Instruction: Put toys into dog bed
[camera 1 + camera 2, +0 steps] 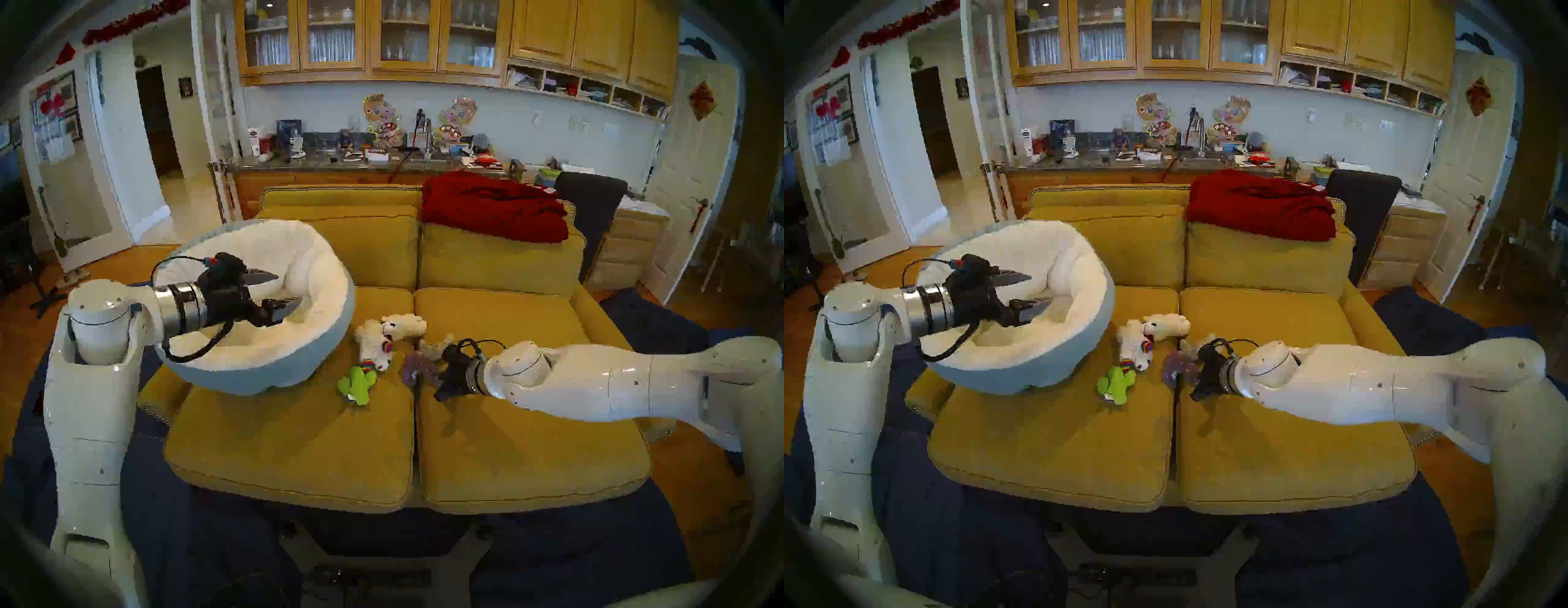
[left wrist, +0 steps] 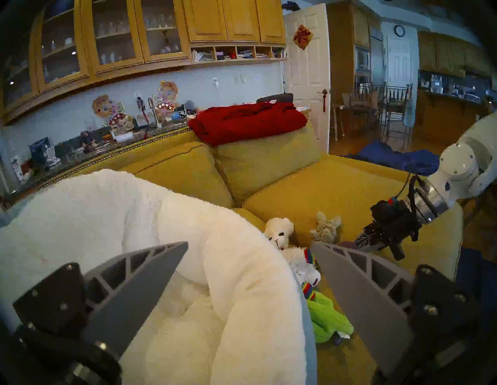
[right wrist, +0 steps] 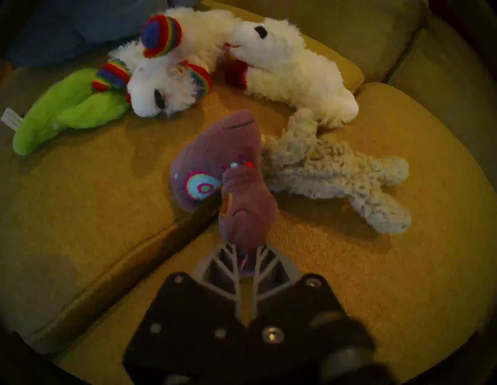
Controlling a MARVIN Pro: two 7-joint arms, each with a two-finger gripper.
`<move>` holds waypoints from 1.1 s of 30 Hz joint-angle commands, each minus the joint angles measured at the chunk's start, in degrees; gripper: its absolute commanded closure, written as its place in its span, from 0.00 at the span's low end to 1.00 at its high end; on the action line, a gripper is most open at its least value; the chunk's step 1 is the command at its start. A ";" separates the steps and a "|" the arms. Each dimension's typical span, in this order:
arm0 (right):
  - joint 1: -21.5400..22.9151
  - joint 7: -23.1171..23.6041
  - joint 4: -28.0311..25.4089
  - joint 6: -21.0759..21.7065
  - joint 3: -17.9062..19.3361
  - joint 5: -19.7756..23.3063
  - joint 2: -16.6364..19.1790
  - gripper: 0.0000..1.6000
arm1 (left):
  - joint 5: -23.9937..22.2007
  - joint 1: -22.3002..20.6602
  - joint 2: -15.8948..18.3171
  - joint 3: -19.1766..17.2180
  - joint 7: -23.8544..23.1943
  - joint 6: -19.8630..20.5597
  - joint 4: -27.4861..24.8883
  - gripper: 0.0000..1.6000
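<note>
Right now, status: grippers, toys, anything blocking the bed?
Right gripper shut on purple toy, toy on sofa. Left gripper open over dog bed. Bed holds no toy; other four beside it. Nothing blocking.

- My two head pictures are bright enough, with a dark ring all round and bent lines near the edges.
- My right wrist picture is dim and a bit fuzzy; from 5 to 7 o'clock it goes black.
- My left wrist picture is clear and brighter.
</note>
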 commanded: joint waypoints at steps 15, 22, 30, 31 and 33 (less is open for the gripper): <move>8.67 -2.27 -15.22 -3.90 0.86 -1.87 15.28 1.00 | -0.36 -1.31 0.16 -0.40 0.06 -0.24 -0.93 0.00; 10.70 -3.41 -21.06 -5.33 1.62 -1.64 19.94 1.00 | -0.29 -1.31 -0.27 -0.09 0.39 -0.91 -0.68 0.00; 12.86 -3.92 -27.83 -6.05 2.21 -2.02 24.48 1.00 | -2.38 -2.19 -1.38 -0.37 -0.85 -2.72 0.56 0.00; 13.10 -4.02 -29.17 -5.92 2.31 -2.06 25.56 1.00 | -2.57 -2.25 -1.45 -0.32 -1.08 -2.97 0.49 0.00; 13.60 -4.23 -30.64 -5.89 2.42 -2.05 26.87 1.00 | -3.27 -2.27 -1.63 -0.29 -2.07 -3.72 0.24 0.00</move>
